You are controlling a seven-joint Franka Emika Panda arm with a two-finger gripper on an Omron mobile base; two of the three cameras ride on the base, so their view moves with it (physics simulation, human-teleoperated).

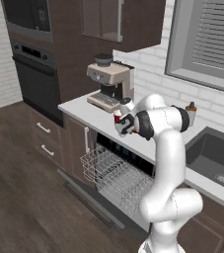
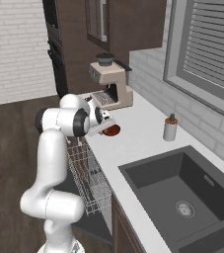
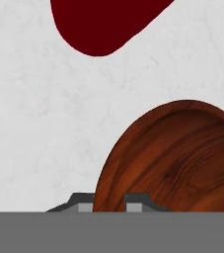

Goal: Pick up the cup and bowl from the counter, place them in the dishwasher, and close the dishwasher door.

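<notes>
The reddish-brown bowl (image 3: pixel 177 158) sits on the white counter (image 3: pixel 34 123), and in the right base view the bowl (image 2: pixel 112 131) lies just past my hand. My gripper (image 3: pixel 109 200) is open around the bowl's near rim, one fingertip on each side of it. From the right base view, the gripper (image 2: pixel 106 127) points down at the counter (image 2: pixel 143 143) near its front edge. Beyond the bowl the dark red side of the cup (image 3: pixel 98 24) shows. The dishwasher (image 1: pixel 114 173) stands open below, its wire rack pulled out over the lowered door (image 1: pixel 86 197).
A coffee machine (image 1: pixel 108 81) stands at the counter's far end, by the black wall oven (image 1: pixel 34 74). A grey soap bottle (image 2: pixel 170 127) stands by the wall, before the dark sink (image 2: pixel 182 192). The pulled-out rack (image 2: pixel 86 178) and the door take up the floor space in front of the cabinets.
</notes>
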